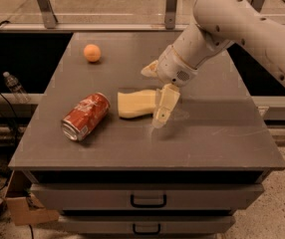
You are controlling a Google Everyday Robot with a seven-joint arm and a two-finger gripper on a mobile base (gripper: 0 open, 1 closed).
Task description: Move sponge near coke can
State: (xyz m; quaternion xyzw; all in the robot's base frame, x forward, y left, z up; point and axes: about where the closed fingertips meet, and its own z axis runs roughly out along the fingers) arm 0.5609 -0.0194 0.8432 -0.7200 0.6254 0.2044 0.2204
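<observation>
The pale yellow sponge point(136, 103) lies flat on the grey table top point(217, 133), just right of the coke can point(85, 116). The red can lies on its side with its silver top toward the front left, and a narrow gap separates it from the sponge. My gripper point(156, 88) is at the sponge's right end, and it is open. One finger point(163, 106) hangs down beside the sponge's right edge. The other finger point(150, 69) is behind the sponge and apart from it. The gripper holds nothing.
A small orange ball point(91, 53) sits at the back left of the table. My white arm point(242, 24) reaches in from the upper right. Drawers point(147, 200) are below the front edge. A plastic bottle point(14, 86) lies off the table's left side.
</observation>
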